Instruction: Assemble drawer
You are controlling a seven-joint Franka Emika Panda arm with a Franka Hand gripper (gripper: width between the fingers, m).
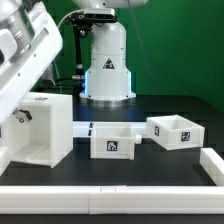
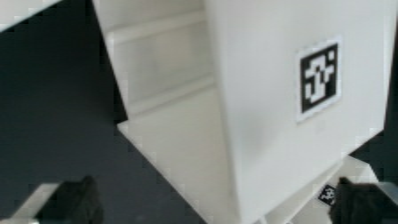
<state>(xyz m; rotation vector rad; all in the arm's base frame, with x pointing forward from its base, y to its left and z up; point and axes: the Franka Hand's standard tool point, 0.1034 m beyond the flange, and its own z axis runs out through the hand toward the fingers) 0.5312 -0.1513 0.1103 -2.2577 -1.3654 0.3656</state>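
Exterior view: my arm [image 1: 30, 60] reaches down from the view's upper left onto the shell [image 1: 42, 130], the large cube at the view's left, upright on the black surface [image 1: 120, 172]. Tray 1 [image 1: 113, 141] sits near centre, close to the shell but apart from it. Tray 2 [image 1: 176, 130] lies further to the view's right, turned at an angle vs. tray 1. Neither tray is in the shell yet. A white border bar [image 1: 100, 195] runs along the near edge. Wrist view: gripper [image 2: 217, 200] spread wide, a fingertip [image 2: 68, 200] on each side of a shell corner. The wall w/ the tag [image 2: 320, 78] is on one side and the shell's open front on the other. I can confirm no contact, and nothing is pinched. Step in hand, as I judge it: take hold of the shell to set it up for the trays. To do it well: straddling a corner would prob. grip poorly, so square the wrist to one wall and centre that wall btw. the fingers. Go deep enough for full pad contact, then close slowly. Keep the shell low & upright, since it looks tall & light & may tip or skid. Steer clear of tray 1.
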